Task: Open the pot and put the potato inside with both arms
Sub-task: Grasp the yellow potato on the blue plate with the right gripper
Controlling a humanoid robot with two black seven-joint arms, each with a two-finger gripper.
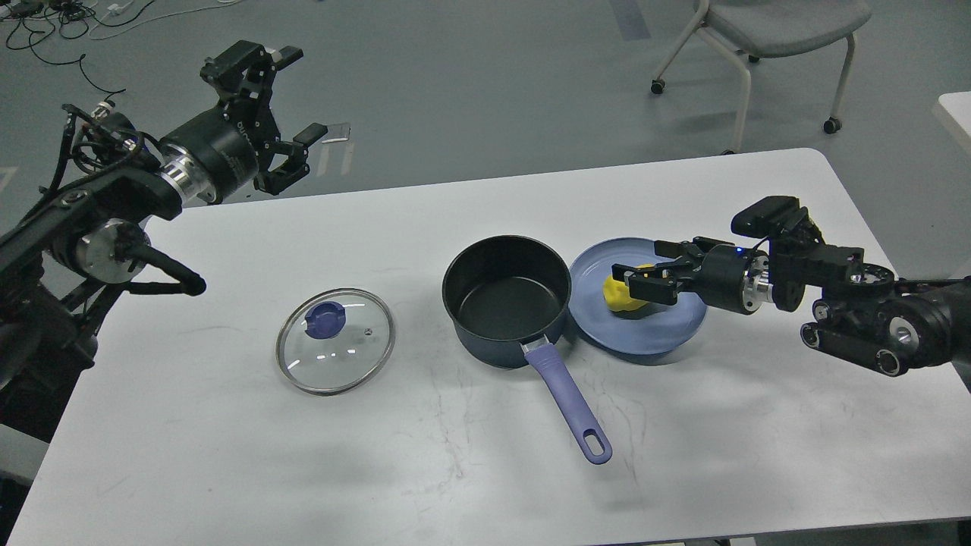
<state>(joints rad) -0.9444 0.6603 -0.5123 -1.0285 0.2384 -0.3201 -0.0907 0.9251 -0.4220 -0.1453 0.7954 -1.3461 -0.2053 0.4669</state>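
Two hands: right hand is open over the potato on the plate; left hand is hovering open; pot is sitting uncovered.

I see the navy pot open mid-table, lavender handle toward the near edge — the yellow potato just right of it.

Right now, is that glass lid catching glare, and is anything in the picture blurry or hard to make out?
In the head view, the glass lid shows small white glints of overhead light. The table carries soft, faint shadows. The picture is mostly sharp, but the right gripper is dark against the yellow potato, so its grip is hard to judge.
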